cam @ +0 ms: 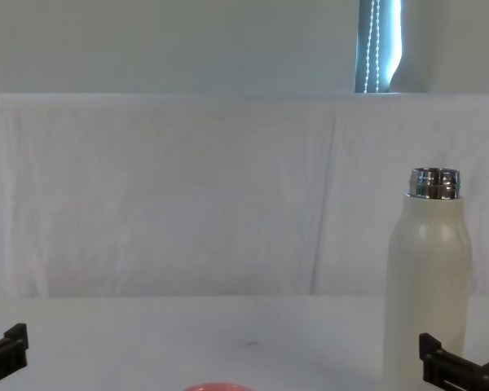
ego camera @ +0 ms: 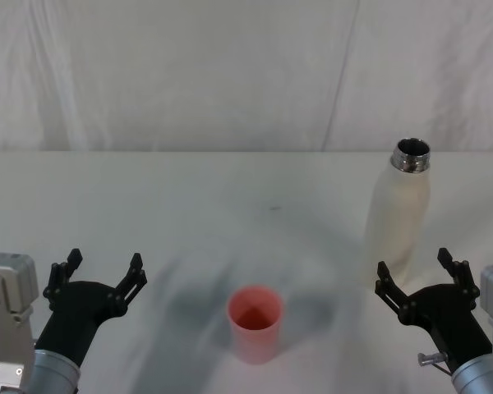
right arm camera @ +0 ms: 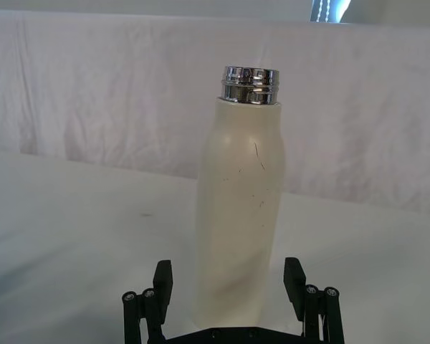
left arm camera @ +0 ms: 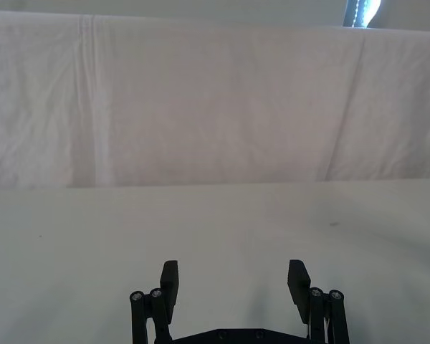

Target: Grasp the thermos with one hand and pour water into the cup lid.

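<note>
Right tool (ego camera: 417, 275) agape just before upright thermos (ego camera: 399, 215).

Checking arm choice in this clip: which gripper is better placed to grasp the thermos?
Right. The right gripper is open, right in front of the thermos; the left gripper sits far across, beyond the cup lid.

White table (ego camera: 148, 197), cloth-covered, wrinkled white drape behind; thermos (ego camera: 399, 212) stands upright on it at far right, cap off, steel neck open; pink cup lid (ego camera: 255, 322) sits mouth-up near front centre, well apart from thermos
</note>
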Available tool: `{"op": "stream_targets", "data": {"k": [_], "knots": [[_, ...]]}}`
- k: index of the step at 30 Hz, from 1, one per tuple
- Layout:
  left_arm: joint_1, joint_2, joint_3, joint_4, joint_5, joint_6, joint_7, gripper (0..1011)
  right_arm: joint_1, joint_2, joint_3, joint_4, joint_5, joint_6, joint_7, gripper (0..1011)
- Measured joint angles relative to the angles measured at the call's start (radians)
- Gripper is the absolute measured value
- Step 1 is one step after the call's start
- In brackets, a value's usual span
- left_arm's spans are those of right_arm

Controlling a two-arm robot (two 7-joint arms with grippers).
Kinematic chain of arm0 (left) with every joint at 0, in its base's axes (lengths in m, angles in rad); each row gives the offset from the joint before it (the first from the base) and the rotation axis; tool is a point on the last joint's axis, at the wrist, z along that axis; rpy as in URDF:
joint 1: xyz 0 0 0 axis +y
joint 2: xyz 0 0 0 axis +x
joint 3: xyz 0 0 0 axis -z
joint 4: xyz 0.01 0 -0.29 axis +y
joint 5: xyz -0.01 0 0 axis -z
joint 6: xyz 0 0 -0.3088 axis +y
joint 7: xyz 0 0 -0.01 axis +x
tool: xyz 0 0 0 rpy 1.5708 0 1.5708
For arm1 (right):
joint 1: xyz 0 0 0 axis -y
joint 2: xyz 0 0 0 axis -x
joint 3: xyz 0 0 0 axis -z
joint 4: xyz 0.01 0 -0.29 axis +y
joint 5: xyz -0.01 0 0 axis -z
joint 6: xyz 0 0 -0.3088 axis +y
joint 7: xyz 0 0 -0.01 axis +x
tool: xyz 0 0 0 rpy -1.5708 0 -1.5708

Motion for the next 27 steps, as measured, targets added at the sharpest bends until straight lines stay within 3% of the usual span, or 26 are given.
{"op": "stream_targets", "data": {"k": [27], "knots": [[0.0, 0.0, 0.0, 0.0, 0.0, 0.0, 0.0, 1001, 0.0, 0.0, 0.0, 0.0, 0.0, 0.0, 0.0, 1002]]}}
